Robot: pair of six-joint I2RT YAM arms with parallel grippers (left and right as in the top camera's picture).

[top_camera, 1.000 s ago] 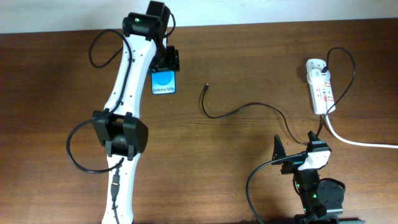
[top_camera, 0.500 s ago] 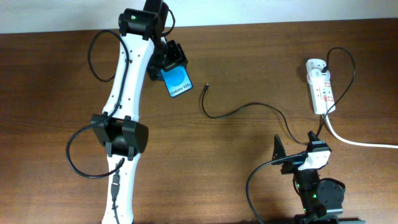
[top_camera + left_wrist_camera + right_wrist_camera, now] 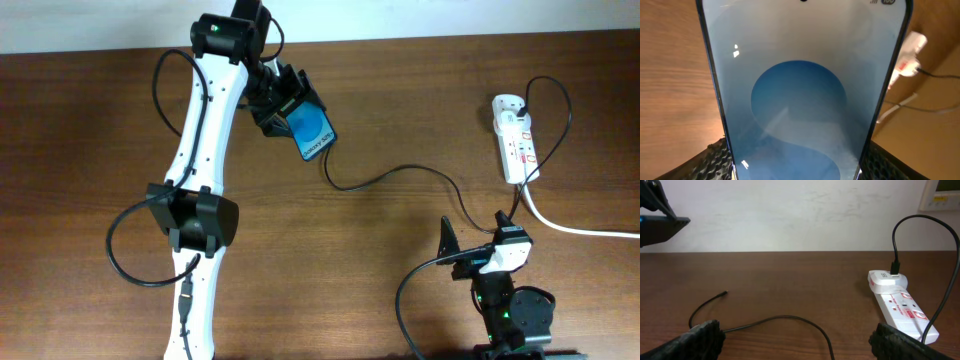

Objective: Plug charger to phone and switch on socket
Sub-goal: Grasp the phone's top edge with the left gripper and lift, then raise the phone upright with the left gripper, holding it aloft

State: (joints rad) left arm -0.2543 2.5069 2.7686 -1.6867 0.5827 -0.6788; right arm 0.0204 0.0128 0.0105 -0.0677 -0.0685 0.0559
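As the right gripper (image 3: 468,240) waits spread and idle, the left gripper (image 3: 278,105), pinching the phone (image 3: 313,130), has lifted and swung it rightward, above the charger (image 3: 400,172) tip. Socket (image 3: 515,140) well apart, far right. Plugging looks near; switching still to do.

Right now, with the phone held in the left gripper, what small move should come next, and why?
Probably reach the right gripper toward the charger to grasp its plug tip. The left gripper holds the phone off the table near that tip, which lies loose, and the right gripper sits open, holding nothing.
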